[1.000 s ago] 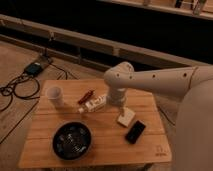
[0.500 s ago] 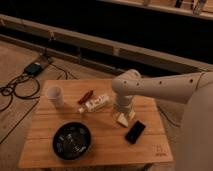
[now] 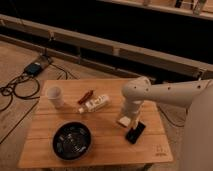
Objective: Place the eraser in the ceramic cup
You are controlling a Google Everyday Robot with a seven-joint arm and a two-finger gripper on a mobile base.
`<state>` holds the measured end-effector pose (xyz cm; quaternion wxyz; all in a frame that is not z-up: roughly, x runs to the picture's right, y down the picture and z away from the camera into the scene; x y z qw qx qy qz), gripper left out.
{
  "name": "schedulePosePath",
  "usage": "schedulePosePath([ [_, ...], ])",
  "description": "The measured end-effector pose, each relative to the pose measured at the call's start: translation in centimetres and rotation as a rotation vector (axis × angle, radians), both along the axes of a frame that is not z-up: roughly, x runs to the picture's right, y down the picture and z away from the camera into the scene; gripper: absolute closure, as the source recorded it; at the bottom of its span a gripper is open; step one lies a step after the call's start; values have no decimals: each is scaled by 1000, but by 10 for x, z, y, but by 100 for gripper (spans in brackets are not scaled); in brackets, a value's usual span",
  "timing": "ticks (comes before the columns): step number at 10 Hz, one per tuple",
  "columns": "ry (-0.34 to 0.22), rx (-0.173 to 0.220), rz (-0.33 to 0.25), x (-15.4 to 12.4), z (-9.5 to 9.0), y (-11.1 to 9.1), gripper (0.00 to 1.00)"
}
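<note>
One gripper (image 3: 130, 121), fingers spread wide, partly hides the cream block (image 3: 123, 121) beside the eraser (image 3: 135, 133).

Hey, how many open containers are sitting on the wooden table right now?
2. The ceramic cup stands at the back left of the table; the black bowl sits front left. The gripper hangs on the right, near the eraser. The arm could hide something small.

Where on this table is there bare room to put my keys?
Bare wood lies between the black bowl and the eraser, and along the front right edge. It is crowded by the eraser, where the hand hangs beside the cream block.
</note>
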<state>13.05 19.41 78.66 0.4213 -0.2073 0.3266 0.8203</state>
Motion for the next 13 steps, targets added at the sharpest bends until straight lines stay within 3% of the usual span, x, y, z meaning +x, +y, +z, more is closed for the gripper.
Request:
schedulePosePath([
  [5,63,-38,57,33,2,21,35],
  [11,33,-64,68,50,16,51,35],
  [13,26,-68,69,53,20,56,43],
])
